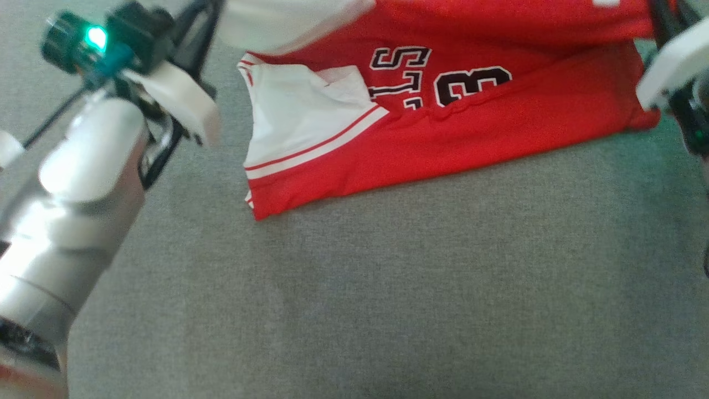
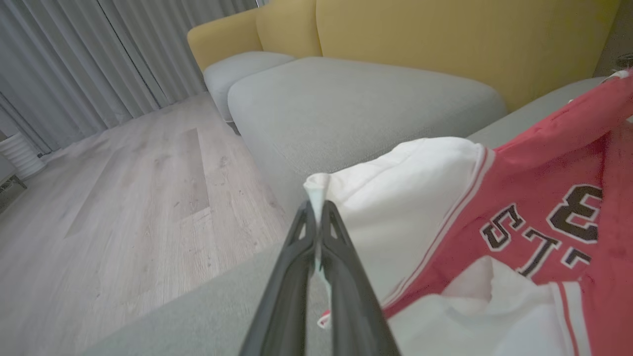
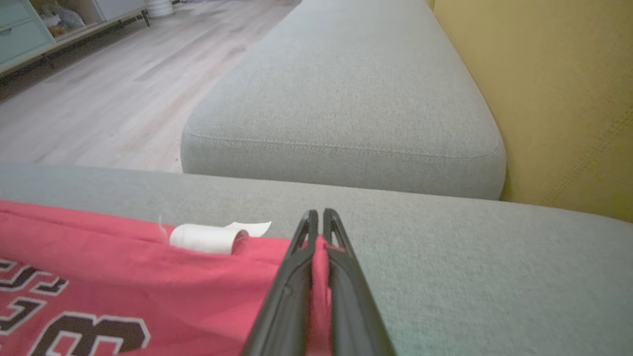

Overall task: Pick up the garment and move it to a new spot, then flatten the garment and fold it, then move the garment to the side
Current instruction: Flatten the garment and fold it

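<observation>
Head view: one red garment [image 1: 471,133] with white sleeves and black numerals lies across the top of the grey seat cushion [image 1: 388,305]. Its long axis runs left to right across the picture. Its lower edge slopes up from a corner at the left towards the right. Below that edge is a wide stretch of bare cushion. The pale left arm [image 1: 83,183] stands at the garment's left end, and part of the right arm shows at its right end.

Left wrist view: the left gripper [image 2: 316,210] is clamped on a pinch of the white sleeve [image 2: 395,198], with a tuft of cloth poking past the tips. The red body with its numerals spreads away to the right. Wooden floor [image 2: 123,198] drops off to the left of the cushion edge, and the yellow backrest [image 2: 445,44] rises behind.

Right wrist view: the right gripper [image 3: 319,217] is pinched on the garment's red edge, just beside one curled white label [image 3: 203,238]. Beyond the tips lies bare grey cushion, then a second seat cushion [image 3: 346,89].
</observation>
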`<state>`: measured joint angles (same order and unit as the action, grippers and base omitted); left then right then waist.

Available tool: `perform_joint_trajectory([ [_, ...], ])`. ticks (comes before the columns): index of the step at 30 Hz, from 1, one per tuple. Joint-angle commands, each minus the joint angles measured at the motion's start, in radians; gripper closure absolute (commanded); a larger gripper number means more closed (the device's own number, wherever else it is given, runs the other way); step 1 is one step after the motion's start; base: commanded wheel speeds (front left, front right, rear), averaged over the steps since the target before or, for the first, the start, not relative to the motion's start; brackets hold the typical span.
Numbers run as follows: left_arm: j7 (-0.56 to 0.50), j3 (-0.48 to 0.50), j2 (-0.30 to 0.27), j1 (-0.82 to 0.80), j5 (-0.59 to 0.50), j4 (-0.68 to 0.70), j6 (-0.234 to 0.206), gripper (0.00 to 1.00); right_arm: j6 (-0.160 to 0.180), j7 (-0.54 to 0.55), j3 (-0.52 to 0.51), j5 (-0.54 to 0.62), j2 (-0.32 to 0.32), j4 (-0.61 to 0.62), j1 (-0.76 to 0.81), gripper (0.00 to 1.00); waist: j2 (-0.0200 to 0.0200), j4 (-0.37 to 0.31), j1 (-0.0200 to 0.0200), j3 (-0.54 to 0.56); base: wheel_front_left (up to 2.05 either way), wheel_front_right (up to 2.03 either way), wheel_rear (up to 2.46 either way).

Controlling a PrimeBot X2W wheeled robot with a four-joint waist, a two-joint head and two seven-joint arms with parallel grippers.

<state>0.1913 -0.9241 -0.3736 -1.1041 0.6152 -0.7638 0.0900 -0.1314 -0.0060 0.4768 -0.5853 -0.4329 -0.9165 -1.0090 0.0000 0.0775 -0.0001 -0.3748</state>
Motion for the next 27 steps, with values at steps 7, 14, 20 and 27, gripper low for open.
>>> perform_joint_trajectory([
  [7,-0.119,-0.048,-0.109,0.066,0.035,0.135,0.030,1.00,0.001,0.063,0.128,-0.102,-0.119,0.075,0.087,1.00,0.0000,0.027,0.0001,0.050,0.00,0.00,0.00],
  [14,-0.310,-0.125,-0.220,0.156,0.111,0.318,0.038,1.00,0.001,0.134,0.273,-0.156,-0.213,0.135,0.129,1.00,0.0000,0.023,0.0001,0.073,0.00,0.00,0.00],
  [20,-0.441,-0.162,-0.283,0.201,0.186,0.444,0.040,1.00,0.001,0.158,0.365,-0.180,-0.255,0.151,0.126,1.00,0.0000,0.017,0.0001,0.065,0.00,0.00,0.00],
  [27,-0.495,-0.172,-0.323,0.218,0.206,0.515,0.025,1.00,0.001,0.176,0.436,-0.221,-0.268,0.157,0.111,1.00,0.0000,0.007,0.0001,0.054,0.00,0.00,0.00],
])
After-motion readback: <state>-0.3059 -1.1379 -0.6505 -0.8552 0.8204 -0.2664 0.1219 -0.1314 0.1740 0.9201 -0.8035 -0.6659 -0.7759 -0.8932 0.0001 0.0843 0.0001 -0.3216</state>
